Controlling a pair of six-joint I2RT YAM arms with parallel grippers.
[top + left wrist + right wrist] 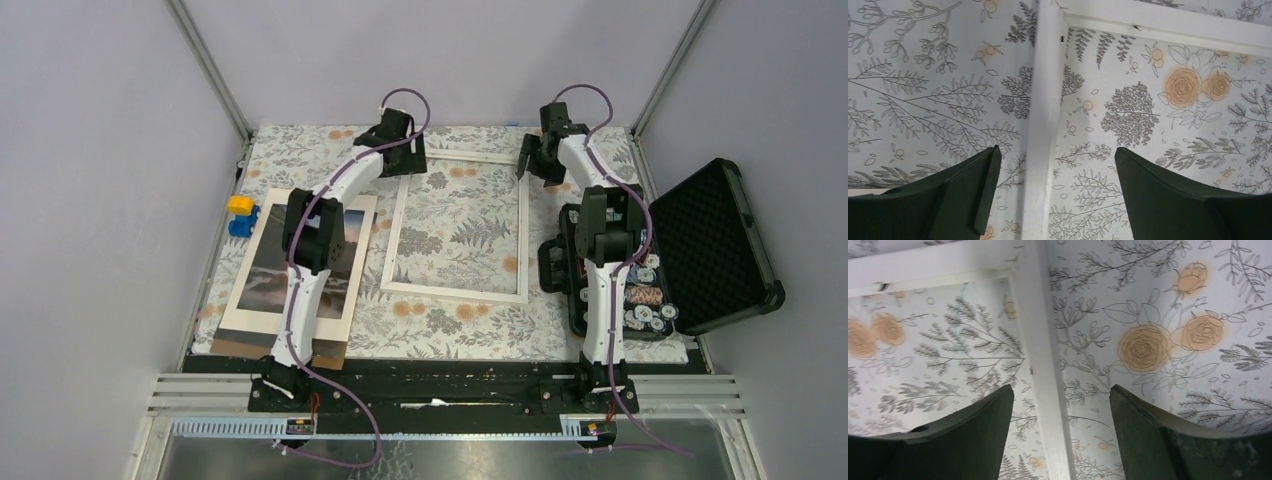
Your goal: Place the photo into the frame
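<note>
The white frame (455, 291) lies flat on the floral cloth in the middle of the table. My left gripper (408, 166) hovers over its far left corner, open. In the left wrist view the frame's side rail (1043, 125) runs between the spread fingers of the left gripper (1056, 150), touching neither. My right gripper (533, 168) is over the far right corner, also open, its fingers on either side of the rail (1040, 340) in the right wrist view (1061, 387). The photo (262, 272), a dark landscape, lies at the left, partly hidden by the left arm.
A white mat (240, 312) surrounds the photo, with a brown board (228, 346) beneath. Small yellow (240, 204) and blue (241, 225) items sit at the left edge. An open black case (705, 245) holding chips (645, 300) stands at the right.
</note>
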